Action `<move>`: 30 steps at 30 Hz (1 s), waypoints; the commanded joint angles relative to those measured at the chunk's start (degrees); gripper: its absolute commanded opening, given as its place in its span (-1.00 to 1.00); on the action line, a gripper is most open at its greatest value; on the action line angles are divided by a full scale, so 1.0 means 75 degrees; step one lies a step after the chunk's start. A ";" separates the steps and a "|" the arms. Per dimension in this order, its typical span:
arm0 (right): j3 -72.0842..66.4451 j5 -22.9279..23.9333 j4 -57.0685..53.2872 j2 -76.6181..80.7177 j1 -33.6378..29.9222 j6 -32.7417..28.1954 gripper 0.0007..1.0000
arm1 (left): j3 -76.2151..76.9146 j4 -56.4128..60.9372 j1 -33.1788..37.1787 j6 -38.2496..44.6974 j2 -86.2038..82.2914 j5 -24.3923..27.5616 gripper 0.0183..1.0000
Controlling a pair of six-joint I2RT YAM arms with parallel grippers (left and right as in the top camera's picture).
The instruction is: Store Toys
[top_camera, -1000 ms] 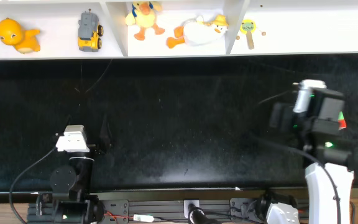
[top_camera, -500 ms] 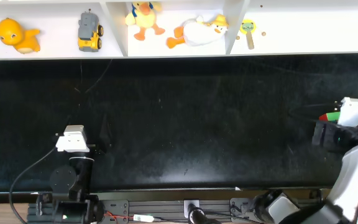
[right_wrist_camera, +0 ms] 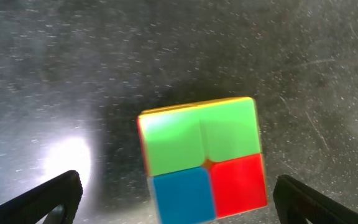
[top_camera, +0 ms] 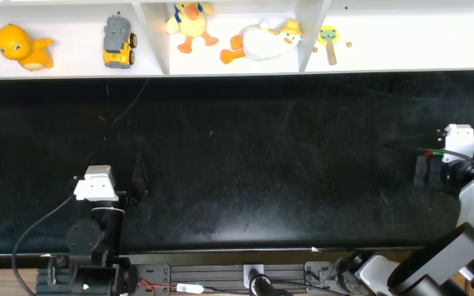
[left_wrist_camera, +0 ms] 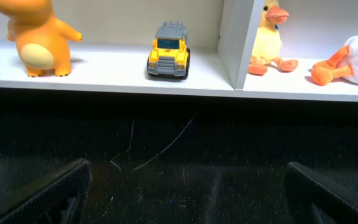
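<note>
Hanging over a colour cube, the right claw stands wide open, one finger well clear of the toy and the other close to its edge. The cube lies on the black surface with green, blue and red squares facing up, a detail the wrist camera gives. Seen from above, the same claw sits near the right edge of the surface, well apart from the shelf.

Across the surface, the left claw is also spread open and holds nothing; from above it lies close to its arm's base.

Along the far edge runs a white shelf. Its left compartment holds an orange figure and a yellow truck, both upright. The middle one holds a yellow duck and a white duck lying on its side. The overhead camera adds the right compartment, where a small toy on a stick lies.
</note>
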 commanded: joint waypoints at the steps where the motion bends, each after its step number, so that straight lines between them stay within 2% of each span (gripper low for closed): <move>1: 0.0020 -0.0073 0.0262 0.0204 -0.0274 0.0041 1.00 | -0.0006 -0.0020 -0.0009 0.0166 -0.0085 0.0067 0.99; 5: 0.0020 -0.0122 0.0405 0.0300 -0.0312 0.0268 0.76 | -0.0006 -0.0023 -0.0009 0.0166 -0.0085 0.0067 1.00; 8: 0.0020 -0.0154 0.0560 0.0300 -0.0312 0.0644 0.70 | -0.0006 -0.0023 -0.0009 0.0166 -0.0085 0.0067 1.00; 11: 0.0020 -0.0152 0.0746 0.0300 -0.0312 0.1084 0.45 | -0.0006 -0.0020 -0.0009 0.0169 -0.0085 0.0067 1.00; 13: 0.0020 -0.0152 0.0743 0.0300 -0.0312 0.1134 0.32 | -0.0006 -0.0020 -0.0009 0.0166 -0.0085 0.0067 1.00; 15: 0.0017 -0.0146 0.0717 0.0300 -0.0312 0.1134 0.30 | -0.0006 -0.0020 -0.0009 0.0166 -0.0085 0.0067 1.00; 19: 0.0017 -0.0143 0.0612 0.0300 -0.0312 0.1131 0.05 | -0.0006 -0.0020 -0.0009 0.0169 -0.0085 0.0067 1.00; 25: 0.0017 -0.0137 0.0516 0.0236 -0.0149 0.1137 -0.03 | -0.0006 -0.0020 -0.0009 0.0166 -0.0085 0.0067 0.99; 30: 0.0093 -0.0055 0.0493 -0.0140 0.0493 0.1769 -0.05 | -0.0006 -0.0020 -0.0009 0.0166 -0.0085 0.0067 1.00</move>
